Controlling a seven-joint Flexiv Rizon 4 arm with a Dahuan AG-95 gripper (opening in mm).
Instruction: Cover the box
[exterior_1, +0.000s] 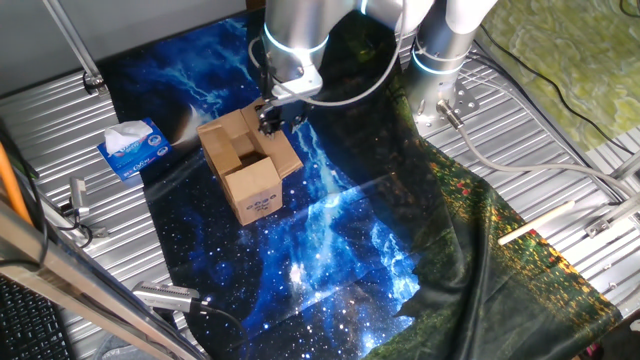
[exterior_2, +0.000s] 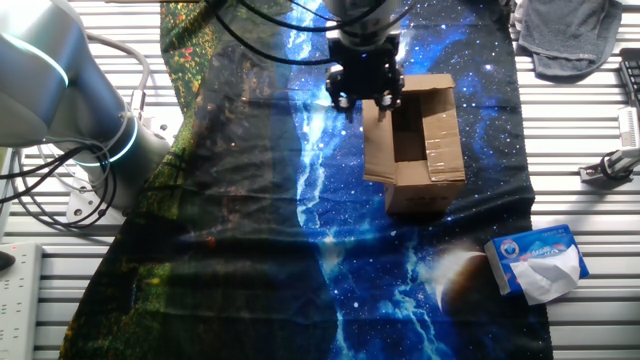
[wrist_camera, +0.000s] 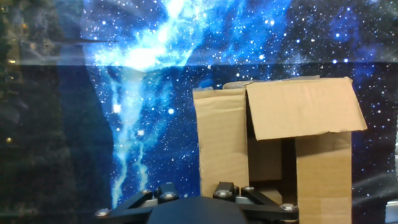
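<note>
Gripper (exterior_2: 366, 97), jaws partly open, hovers at the open cardboard box (exterior_2: 420, 145) rim; flap-folding under way, next pushing an upright flap inward

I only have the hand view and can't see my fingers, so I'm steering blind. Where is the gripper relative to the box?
Observer: In one fixed view the gripper is at the box's edge nearest the arm, not over its middle. I cannot tell if it touches.
Operator: Is the top closed?
Observer: No. The other fixed view shows the dark inside between the flaps.
Operator: Anything nearby to avoid?
Observer: A tissue box stands well apart from the box.
</note>
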